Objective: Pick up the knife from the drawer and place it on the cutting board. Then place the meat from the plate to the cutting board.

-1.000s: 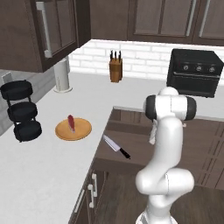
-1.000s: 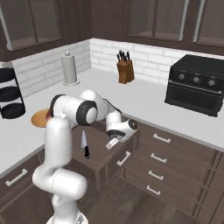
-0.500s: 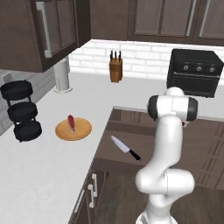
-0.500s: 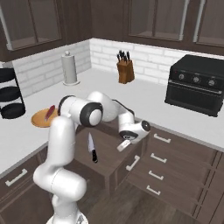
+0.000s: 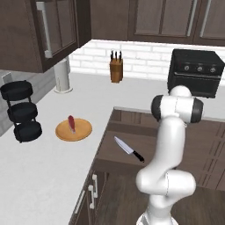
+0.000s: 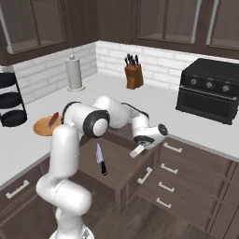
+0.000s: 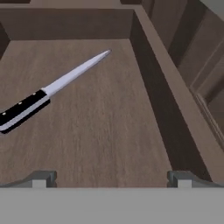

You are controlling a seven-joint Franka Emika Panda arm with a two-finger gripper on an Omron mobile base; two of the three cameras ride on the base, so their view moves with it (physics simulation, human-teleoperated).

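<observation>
Moved rightward with the opening drawer, still just inside its front edge, the hand hangs released, the knife lying flat inside.

My arm is glossy white, built of rounded tubular links with dark grey bands at the joints; my fingertips are small, blocky and grey
</observation>
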